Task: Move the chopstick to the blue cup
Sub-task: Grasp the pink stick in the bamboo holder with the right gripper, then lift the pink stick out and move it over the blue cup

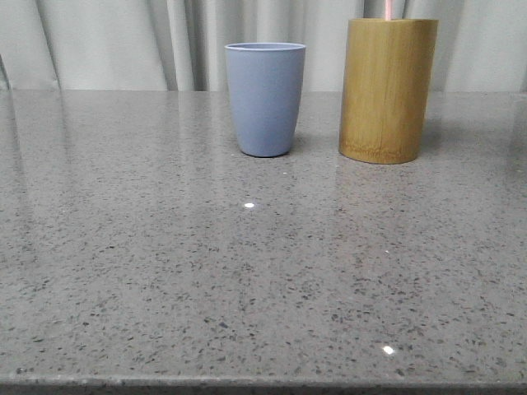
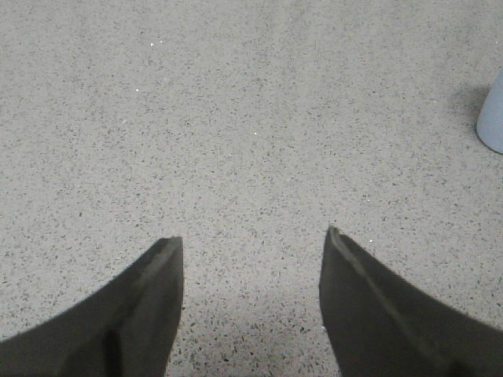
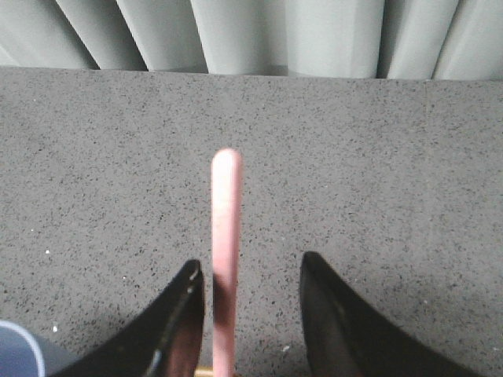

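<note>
The blue cup (image 1: 265, 99) stands upright at the back of the table, left of a taller bamboo holder (image 1: 387, 90). A pale pink chopstick (image 1: 388, 8) pokes up out of the holder. In the right wrist view the chopstick (image 3: 225, 236) rises between the fingers of my right gripper (image 3: 250, 263). The jaws are open; the stick is close to one finger, with a clear gap to the other. A bit of the cup's rim (image 3: 20, 349) shows beside that finger. My left gripper (image 2: 253, 236) hangs open over bare table, the cup's edge (image 2: 493, 118) off to one side.
The grey speckled table (image 1: 247, 271) stretches wide in front of the two containers. Pale curtains (image 1: 123, 41) hang close behind the table's back edge.
</note>
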Controlling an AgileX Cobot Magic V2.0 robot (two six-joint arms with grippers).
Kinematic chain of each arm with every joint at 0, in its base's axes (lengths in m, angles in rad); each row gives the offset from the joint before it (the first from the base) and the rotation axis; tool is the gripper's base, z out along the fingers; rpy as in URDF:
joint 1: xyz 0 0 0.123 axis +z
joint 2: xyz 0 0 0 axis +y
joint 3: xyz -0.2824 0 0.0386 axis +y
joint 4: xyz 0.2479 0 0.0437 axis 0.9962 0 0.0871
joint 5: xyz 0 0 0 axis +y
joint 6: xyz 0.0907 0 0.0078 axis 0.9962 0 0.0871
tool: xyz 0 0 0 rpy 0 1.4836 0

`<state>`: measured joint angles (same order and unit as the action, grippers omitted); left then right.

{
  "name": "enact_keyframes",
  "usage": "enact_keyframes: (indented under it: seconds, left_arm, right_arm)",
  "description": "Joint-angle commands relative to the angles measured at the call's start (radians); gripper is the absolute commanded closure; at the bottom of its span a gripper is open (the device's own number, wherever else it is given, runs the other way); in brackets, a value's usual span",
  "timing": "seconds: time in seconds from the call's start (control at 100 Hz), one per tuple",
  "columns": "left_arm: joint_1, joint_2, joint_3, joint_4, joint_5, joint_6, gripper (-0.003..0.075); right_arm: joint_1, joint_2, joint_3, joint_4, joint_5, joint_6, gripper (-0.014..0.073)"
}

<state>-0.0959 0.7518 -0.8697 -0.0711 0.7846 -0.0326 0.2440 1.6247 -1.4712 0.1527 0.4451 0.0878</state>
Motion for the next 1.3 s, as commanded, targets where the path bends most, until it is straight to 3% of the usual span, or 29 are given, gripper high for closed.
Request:
enact_keyframes:
  seconds: [0.0, 0.31, 0.6, 0.74, 1.29]
  left_arm:
    - [0.004, -0.003, -0.026, -0.004, -0.078, -0.008, 0.0344]
    - [0.004, -0.003, -0.026, 0.011, -0.078, -0.008, 0.0344]
    - [0.004, -0.003, -0.026, 0.013, -0.078, -0.008, 0.0344]
    - [0.004, -0.003, -0.026, 0.013, -0.078, -0.008, 0.0344]
    - [0.004, -0.003, -0.026, 0.013, -0.073, -0.008, 0.0344]
  right_arm:
    - [-0.002, -0.031, -0.039, 0.008, -0.102, -0.011, 0.0281]
    - [-0.002, -0.002, -0.039, 0.025, -0.132, -0.011, 0.03]
    - [-0.002, 0.004, -0.039, 0.025, -0.151, -0.011, 0.0574]
    - [-0.002, 0.004, -0.039, 0.025, -0.152, -0.011, 0.065]
    - [-0.002, -0.122, -0.049, 0.025, -0.203, -0.011, 0.0661]
